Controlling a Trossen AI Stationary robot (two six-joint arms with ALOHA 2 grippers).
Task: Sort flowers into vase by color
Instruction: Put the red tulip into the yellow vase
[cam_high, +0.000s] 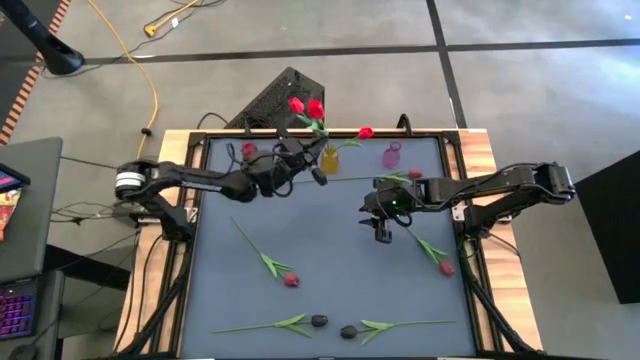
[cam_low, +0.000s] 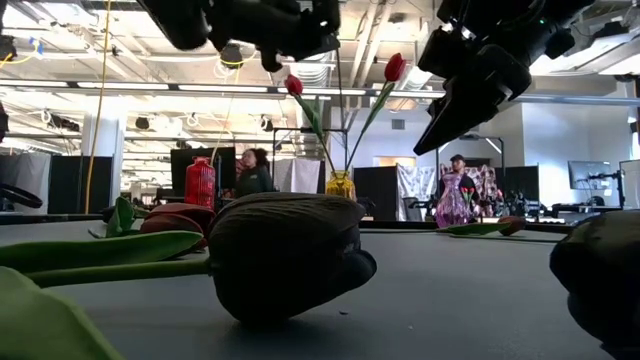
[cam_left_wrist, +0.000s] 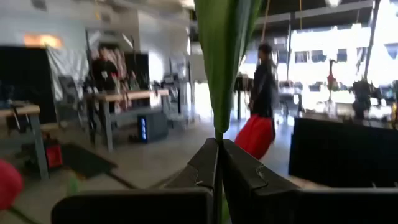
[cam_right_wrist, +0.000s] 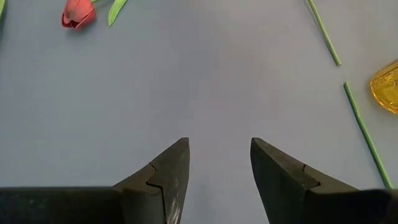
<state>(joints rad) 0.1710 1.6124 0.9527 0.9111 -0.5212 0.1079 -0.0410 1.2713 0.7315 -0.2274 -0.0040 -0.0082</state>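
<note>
Above the yellow vase (cam_high: 329, 160), left gripper (cam_high: 300, 160) pinching tulip stem (cam_left_wrist: 218, 155)

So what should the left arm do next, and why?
Probably lower the stem into the yellow vase and then let go. The left gripper is shut on a flower stem right beside that vase, which already holds two red tulips. The right gripper hangs open and empty over the mat.
</note>
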